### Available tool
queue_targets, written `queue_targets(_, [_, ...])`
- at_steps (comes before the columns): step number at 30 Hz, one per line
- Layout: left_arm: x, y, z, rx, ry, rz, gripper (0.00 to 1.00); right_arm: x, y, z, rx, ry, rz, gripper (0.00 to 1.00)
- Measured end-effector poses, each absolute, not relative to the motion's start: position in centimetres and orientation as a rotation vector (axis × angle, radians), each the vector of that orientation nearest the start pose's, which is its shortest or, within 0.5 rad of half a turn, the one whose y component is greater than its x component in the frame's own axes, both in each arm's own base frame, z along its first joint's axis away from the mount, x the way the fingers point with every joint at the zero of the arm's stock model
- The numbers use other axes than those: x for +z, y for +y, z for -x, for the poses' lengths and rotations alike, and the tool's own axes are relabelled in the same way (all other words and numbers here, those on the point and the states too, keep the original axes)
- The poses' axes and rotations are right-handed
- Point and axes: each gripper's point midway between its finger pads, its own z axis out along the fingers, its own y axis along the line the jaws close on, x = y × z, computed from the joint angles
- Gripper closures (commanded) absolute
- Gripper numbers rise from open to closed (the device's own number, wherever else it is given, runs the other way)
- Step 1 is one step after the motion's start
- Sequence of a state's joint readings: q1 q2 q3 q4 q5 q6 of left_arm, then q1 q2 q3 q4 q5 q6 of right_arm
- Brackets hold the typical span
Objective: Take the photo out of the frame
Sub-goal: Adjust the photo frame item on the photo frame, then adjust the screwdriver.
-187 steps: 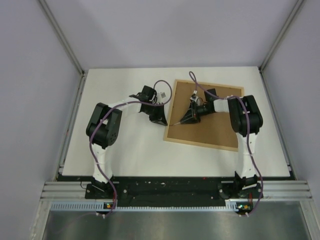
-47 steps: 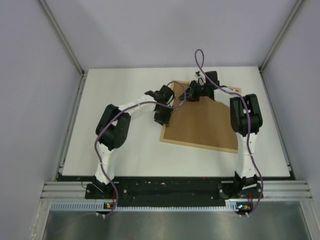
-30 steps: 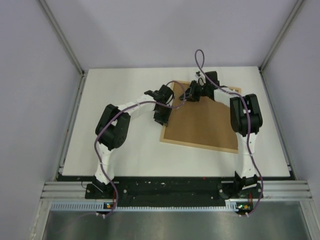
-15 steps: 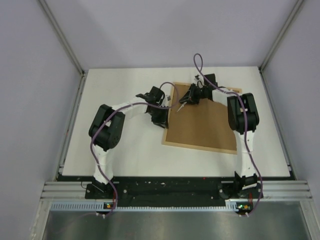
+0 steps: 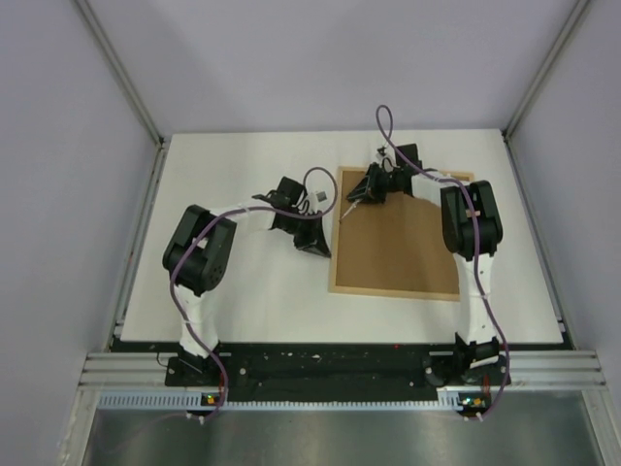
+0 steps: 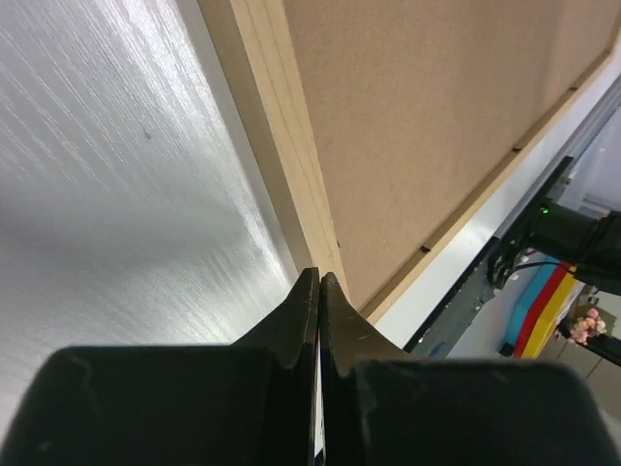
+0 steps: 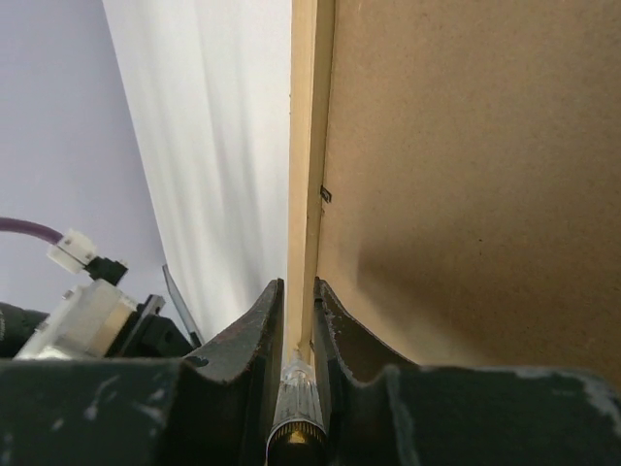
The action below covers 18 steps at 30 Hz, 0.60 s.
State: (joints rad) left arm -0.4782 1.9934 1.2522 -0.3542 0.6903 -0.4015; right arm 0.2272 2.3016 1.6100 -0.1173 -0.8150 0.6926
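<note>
The frame (image 5: 393,292) lies face down on the white table, its plain brown backing board (image 5: 400,238) up. The photo is hidden beneath that board. My left gripper (image 5: 317,247) is shut and empty just off the frame's left side; in the left wrist view its tips (image 6: 319,279) meet right before the light-wood rim (image 6: 281,165). My right gripper (image 5: 363,193) is over the frame's far left corner, shut on a thin clear-tipped tool (image 7: 294,388). The tool points along the rim (image 7: 303,146) beside the board (image 7: 466,175).
Small black tabs (image 7: 326,194) sit where board meets rim. The table (image 5: 243,282) is walled at left, right and back by grey panels with metal posts (image 5: 121,73). The arms' mounting rail (image 5: 340,369) runs along the near edge.
The frame has swung round and now lies square to the table. My left gripper has stayed to the left of the rim and closed. The right gripper still holds its tool at the corner.
</note>
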Motion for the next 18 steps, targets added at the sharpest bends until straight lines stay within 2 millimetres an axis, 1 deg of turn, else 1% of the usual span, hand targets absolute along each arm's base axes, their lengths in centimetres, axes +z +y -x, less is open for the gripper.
queue_targets(2, [4.5,-29.7,-30.6,-1.218,2.74,-0.332,1.0,5.1,26.0,-47.3,1.398,2.488,-0.152,1.0])
queue_targets(5, [5.8,-29.1,-32.0,-1.228,2.697,-0.305,0.83,4.7,26.0,-46.6,1.425,2.504,-0.167,1.0])
queue_targets(8, [7.2,-28.8,-34.1,-1.212,2.644,-0.295,0.71,4.6,26.0,-46.0,1.435,2.518,-0.179,1.0])
queue_targets(11, [8.6,-28.8,-36.2,-1.177,2.594,-0.304,0.67,4.5,25.7,-45.8,1.421,2.523,-0.183,1.0])
queue_targets(14, [9.2,-29.4,-37.9,-1.158,2.56,-0.319,0.66,4.5,25.3,-45.5,1.406,2.533,-0.195,1.0])
queue_targets(16, [8.9,-29.9,-38.8,-1.142,2.557,-0.32,0.66,4.4,25.1,-45.4,1.395,2.539,-0.206,1.0])
queue_targets(18, [8.2,-30.2,-39.4,-1.127,2.567,-0.32,0.67,4.3,24.9,-45.6,1.377,2.536,-0.217,1.0])
